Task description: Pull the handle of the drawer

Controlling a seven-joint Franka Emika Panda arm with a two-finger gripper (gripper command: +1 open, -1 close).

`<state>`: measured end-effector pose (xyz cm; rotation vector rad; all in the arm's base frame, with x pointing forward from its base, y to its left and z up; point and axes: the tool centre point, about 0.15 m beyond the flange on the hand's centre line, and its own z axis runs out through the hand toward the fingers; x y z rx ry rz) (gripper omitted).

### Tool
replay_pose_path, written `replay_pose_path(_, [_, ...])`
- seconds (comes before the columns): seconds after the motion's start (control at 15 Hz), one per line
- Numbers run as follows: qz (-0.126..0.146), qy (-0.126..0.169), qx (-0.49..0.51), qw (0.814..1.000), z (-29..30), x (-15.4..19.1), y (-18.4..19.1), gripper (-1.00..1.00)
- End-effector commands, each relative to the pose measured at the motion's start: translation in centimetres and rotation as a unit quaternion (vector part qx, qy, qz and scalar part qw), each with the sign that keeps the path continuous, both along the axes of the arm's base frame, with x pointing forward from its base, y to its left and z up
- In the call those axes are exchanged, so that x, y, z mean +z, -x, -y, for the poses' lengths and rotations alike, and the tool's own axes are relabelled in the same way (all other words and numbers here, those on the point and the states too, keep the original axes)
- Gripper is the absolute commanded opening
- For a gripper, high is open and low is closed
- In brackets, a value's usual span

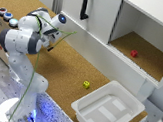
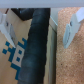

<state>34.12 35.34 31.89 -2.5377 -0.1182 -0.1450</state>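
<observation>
From outside, we see our gripper close to the cabinet, the black handle above and beyond it, while at the wrist its fingers are spread with the drawer's handle between them, so we should close squarely before pulling straight back.

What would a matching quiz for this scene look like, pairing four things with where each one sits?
Things:
1. red cube
2. yellow cube
3. black handle
4. white tray

Places:
A. on the closed white door panel
B. loose on the cork surface
C. inside the open compartment
D. at the cork surface's edge, toward the exterior view's right

Pairs: 1-C, 2-B, 3-A, 4-D
</observation>
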Motion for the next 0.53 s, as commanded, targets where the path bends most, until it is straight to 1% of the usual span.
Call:
replay_pose_path(0.0, [0.039,-0.057,-0.052,0.996,-0.4,-1.3,1.1,1.0])
replay_pose_path(0.2, [0.031,-0.056,-0.057,0.996,-0.1,-1.9,1.1,1.0])
replay_pose_path(0.4, [0.036,-0.051,-0.049,0.997,-0.4,-2.3,1.4,1.0])
replay_pose_path(0.47, [0.031,-0.055,-0.046,0.997,-0.5,-2.6,1.4,-1.0])
